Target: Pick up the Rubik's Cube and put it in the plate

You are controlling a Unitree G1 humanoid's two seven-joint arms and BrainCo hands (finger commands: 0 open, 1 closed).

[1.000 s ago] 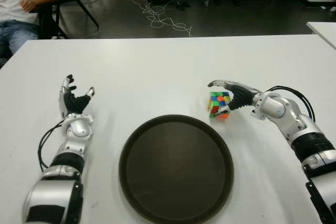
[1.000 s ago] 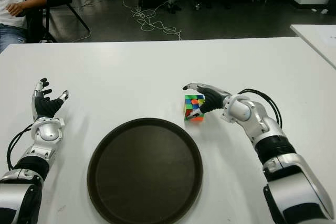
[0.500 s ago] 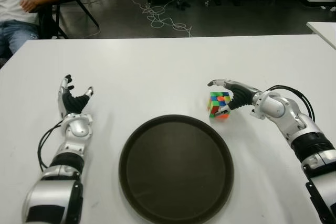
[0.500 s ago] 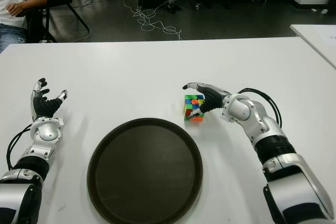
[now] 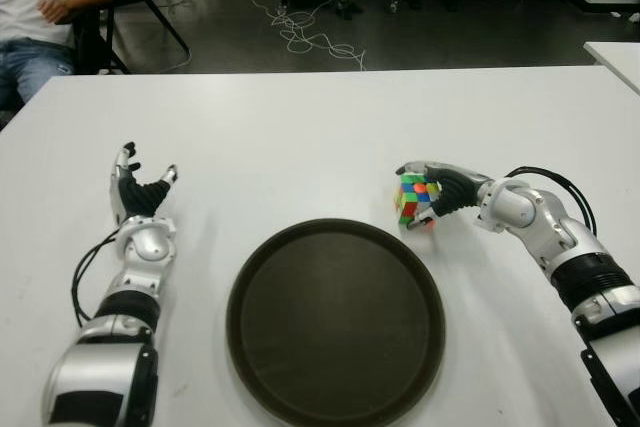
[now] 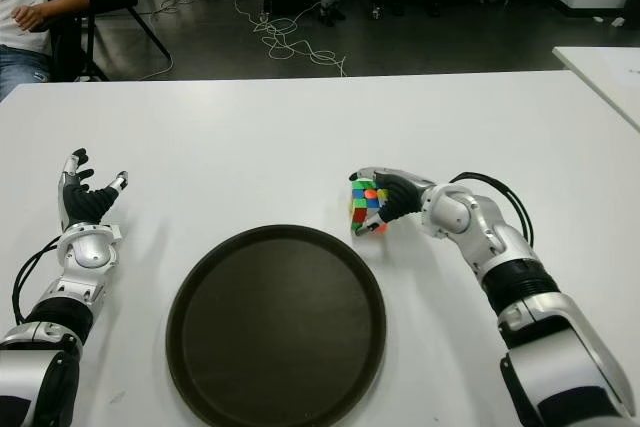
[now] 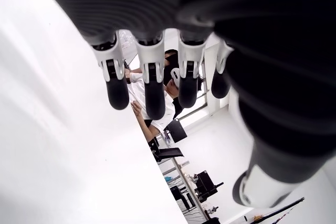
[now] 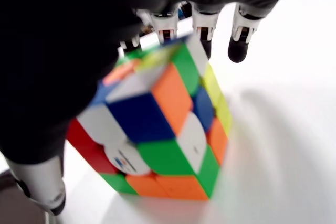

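The Rubik's Cube (image 5: 409, 203) stands on the white table (image 5: 300, 137), just beyond the far right rim of the dark round plate (image 5: 335, 332). My right hand (image 5: 414, 194) is open around it: the fingers (image 8: 205, 32) reach across its top and far side, the thumb (image 8: 39, 182) is by its near lower corner. Up close, the cube (image 8: 163, 129) sits against my palm with its base still on the table. My left hand (image 5: 141, 190) shows far left of the plate, its fingers (image 7: 149, 85) spread and holding nothing.
A seated person (image 5: 40, 7) and a chair are beyond the table's far left corner. Cables (image 5: 310, 32) lie on the floor behind. A second white table's corner (image 5: 615, 55) shows at the right edge.
My right hand has come down a little around the cube, its fingers still open. The cube and my left hand stay where they were.
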